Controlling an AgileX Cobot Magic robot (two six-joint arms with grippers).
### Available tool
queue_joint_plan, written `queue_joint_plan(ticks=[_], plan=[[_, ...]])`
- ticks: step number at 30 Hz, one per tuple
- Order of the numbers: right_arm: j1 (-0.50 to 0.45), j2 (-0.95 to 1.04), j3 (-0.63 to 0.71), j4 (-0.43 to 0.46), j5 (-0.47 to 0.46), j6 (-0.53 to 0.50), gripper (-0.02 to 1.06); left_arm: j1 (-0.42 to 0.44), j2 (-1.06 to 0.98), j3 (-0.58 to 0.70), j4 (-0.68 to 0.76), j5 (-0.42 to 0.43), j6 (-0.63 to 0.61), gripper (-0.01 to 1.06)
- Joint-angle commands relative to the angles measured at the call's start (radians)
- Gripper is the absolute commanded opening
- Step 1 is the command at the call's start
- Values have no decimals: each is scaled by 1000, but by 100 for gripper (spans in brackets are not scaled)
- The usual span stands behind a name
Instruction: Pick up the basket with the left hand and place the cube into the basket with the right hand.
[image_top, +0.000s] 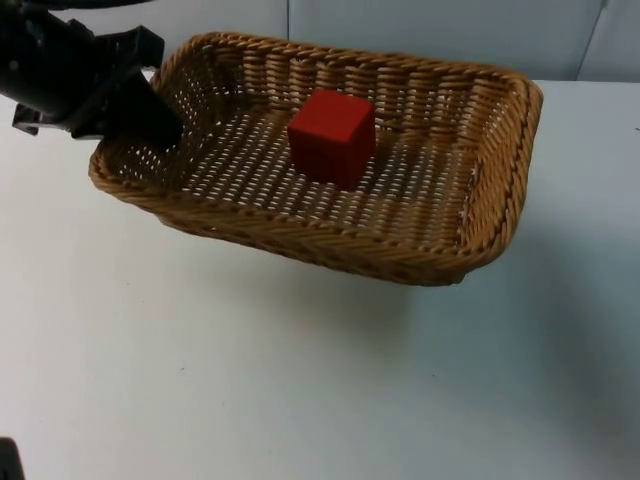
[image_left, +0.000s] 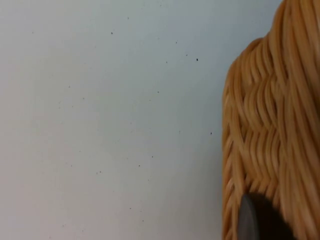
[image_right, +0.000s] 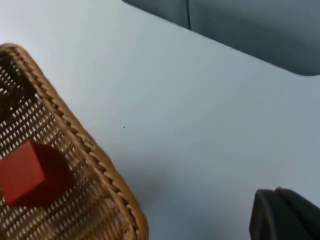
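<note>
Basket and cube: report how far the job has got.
Both steps look done. The left gripper holds the wicker basket by its end wall, lifted off the white table judging by its shadow. The red cube sits inside. The right gripper is off to the side; nothing obvious remains.

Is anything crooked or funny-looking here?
Yes: the brown woven wicker basket hangs tilted above the white table, held by the left gripper at one rim. The red cube still sits inside it.
</note>
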Motion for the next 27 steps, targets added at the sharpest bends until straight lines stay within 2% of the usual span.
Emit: queue_joint_plan(ticks=[1,9,15,20,25,27], plan=[[-7,-7,6,29,29,-28,0,3,-9,0,-57,38,-8,0],[-7,-7,6,116,23,-74,0,1,4,0,-80,51,-8,0],[-2,-7,6,119,14,-82,0,1,56,0,-116,42,-8,0],[-2,-7,6,136,14,-84,0,1,114,0,-130,-22,30,0],[-2,-7,6,138,14,-84,0,1,137,-3,-125,-146,68,0],[-2,-7,6,138,14,-84,0,1,137,-3,-125,-157,76,0]])
